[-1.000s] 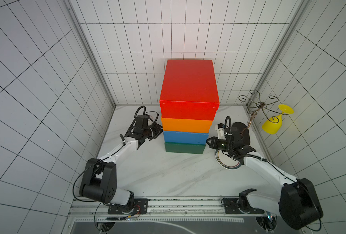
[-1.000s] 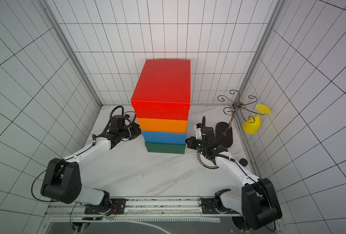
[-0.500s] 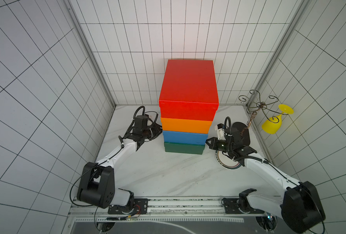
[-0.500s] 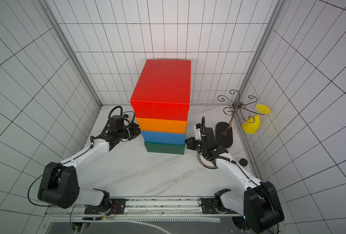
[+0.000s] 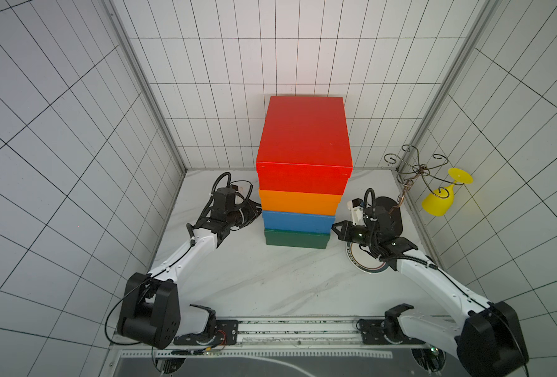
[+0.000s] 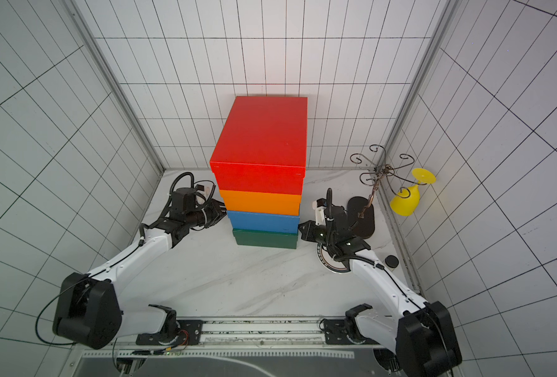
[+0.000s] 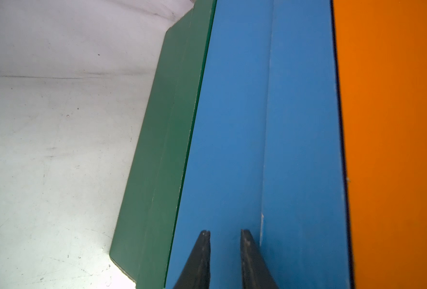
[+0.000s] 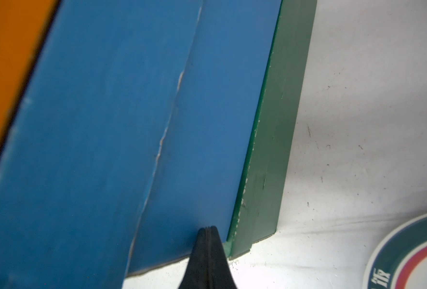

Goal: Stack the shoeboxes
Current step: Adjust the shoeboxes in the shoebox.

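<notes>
Left wrist view: the left gripper (image 7: 225, 234) has its two dark fingers slightly parted, with nothing between them. Their tips sit at the side wall of the blue shoebox (image 7: 232, 125), below its lid skirt. Contact cannot be confirmed.

Right wrist view: the right gripper (image 8: 208, 229) has its fingers pressed together and carries nothing. Its tip sits at the lower near corner of the blue shoebox, just beside the lid edge of the dark green shoebox (image 8: 270, 150).

Both top views show the four shoeboxes in a single column toward the back of the marble tabletop (image 5: 270, 280). The dark green shoebox rests on the table and the blue shoebox sits on it. The orange shoebox (image 5: 298, 202) comes next, and the red shoebox (image 5: 305, 130) is on top. All lids are on. One arm reaches in from each side, and both grippers are at the height of the blue shoebox.

A round plate (image 5: 365, 266) with a green and red rim lies flat beneath the right wrist, near the dark green shoebox but apart from it. Behind the plate stands a wire stand (image 5: 414, 169) on a black oval base. A yellow goblet (image 5: 440, 202) hangs bowl-down from one of its arms.
</notes>
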Motion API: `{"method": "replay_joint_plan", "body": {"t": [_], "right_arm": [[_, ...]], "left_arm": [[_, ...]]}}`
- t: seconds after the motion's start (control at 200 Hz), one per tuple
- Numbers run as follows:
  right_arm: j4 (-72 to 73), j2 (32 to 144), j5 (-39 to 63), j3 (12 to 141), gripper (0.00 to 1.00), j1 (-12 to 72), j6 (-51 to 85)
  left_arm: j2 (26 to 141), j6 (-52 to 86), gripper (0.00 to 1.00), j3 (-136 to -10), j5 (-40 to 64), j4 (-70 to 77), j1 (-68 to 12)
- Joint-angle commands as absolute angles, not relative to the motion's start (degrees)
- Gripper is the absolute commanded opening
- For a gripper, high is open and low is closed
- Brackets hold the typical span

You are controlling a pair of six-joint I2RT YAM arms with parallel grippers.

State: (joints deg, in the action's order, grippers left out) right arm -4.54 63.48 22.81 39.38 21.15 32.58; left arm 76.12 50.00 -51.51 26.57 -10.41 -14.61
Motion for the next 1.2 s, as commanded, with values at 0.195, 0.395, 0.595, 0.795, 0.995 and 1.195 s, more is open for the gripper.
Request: {"method": "replay_joint_plan", "body": {"t": [0.195,0.395,0.595,0.795,0.995,1.195], "right_arm": [[-5.62,61.18,23.99,39.96,0.05,23.16,33.57],[-6.28,60.2,23.75,39.77,0.04,23.82,33.76],[-6.9,59.28,23.51,39.72,0.04,24.31,34.01],[-7.48,58.56,23.25,39.9,0.04,24.86,34.1],[-8.0,57.7,22.8,39.74,0.05,25.22,34.19],[-8.26,57.27,21.89,39.38,0.04,25.28,34.02]], "left_arm": [[72.13,50.27,0.23,-50.67,28.83,-11.24,-16.16],[70.8,50.17,0.21,-49.97,28.6,-12.14,-16.79],[69.39,50.23,0.2,-49.4,28.32,-12.83,-17.06],[67.73,50.45,0.2,-48.96,28.14,-13.69,-17.14],[67.62,49.81,0.2,-48.94,27.42,-14.43,-17.12],[68.55,49.7,0.2,-48.36,27.42,-14.38,-17.18]]}}
